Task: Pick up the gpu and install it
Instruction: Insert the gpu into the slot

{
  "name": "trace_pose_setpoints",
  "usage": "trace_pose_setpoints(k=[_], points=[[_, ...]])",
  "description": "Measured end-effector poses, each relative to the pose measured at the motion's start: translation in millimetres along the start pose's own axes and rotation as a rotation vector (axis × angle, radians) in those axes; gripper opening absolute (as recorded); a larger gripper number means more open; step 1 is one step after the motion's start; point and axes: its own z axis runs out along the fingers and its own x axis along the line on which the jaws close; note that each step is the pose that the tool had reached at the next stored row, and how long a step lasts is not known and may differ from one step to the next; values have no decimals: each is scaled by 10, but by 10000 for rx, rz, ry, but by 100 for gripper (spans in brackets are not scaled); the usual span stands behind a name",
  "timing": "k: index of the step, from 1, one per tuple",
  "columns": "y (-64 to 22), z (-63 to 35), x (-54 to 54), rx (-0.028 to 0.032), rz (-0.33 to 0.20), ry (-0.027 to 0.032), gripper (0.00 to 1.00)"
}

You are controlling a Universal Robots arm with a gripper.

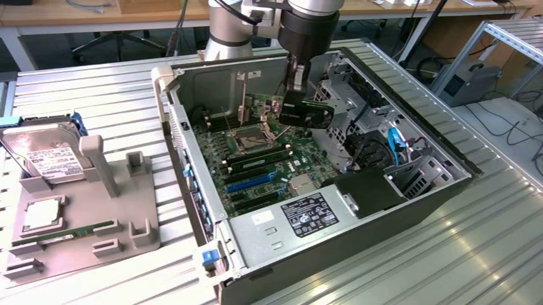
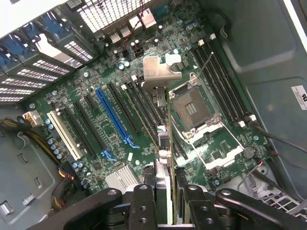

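I see my black two-fingered gripper [image 2: 167, 191] clamped on the thin flat GPU card with its silvery end bracket [image 2: 165, 115]. The card is held on edge over the green motherboard [image 1: 254, 162] inside the open grey computer case [image 1: 424, 190]. In the exterior view it hangs near one o'clock of the board's middle, and the long blue slot [image 1: 246, 183] lies toward six o'clock.

We see bright, even overhead light. Pale glare streaks the ribbed silvery metal table [image 1: 475, 254]. In the wrist view the green motherboard [image 2: 96, 81] is evenly lit, the white perforated vent panel [image 2: 110, 12] is washed out, and the black gripper [image 2: 168, 194] reads dark.
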Motion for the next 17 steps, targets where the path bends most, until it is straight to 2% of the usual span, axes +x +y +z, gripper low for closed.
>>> trace_pose_setpoints(k=[17], points=[[0, 0, 0, -9, -263, -5, 28]])
